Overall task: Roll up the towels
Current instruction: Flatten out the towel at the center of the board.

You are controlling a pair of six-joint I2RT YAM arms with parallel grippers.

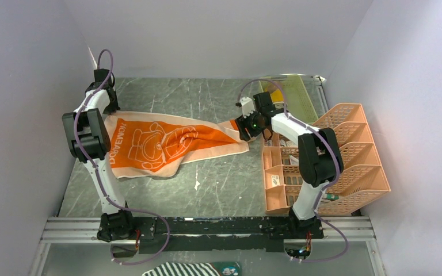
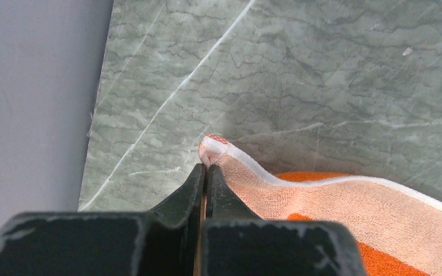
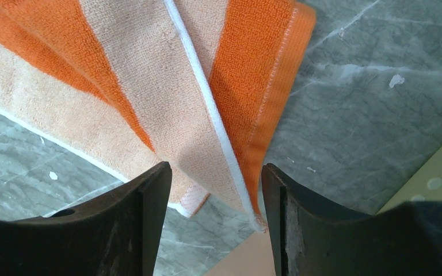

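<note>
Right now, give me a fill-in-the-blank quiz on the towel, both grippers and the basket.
The left gripper is ____ on a corner of the towel.
The right gripper stands ____, the towel's other end between its jaws.
The towel is mostly ____.
The basket stands beside the ____ arm.
Missing words: shut, open, orange, right.
</note>
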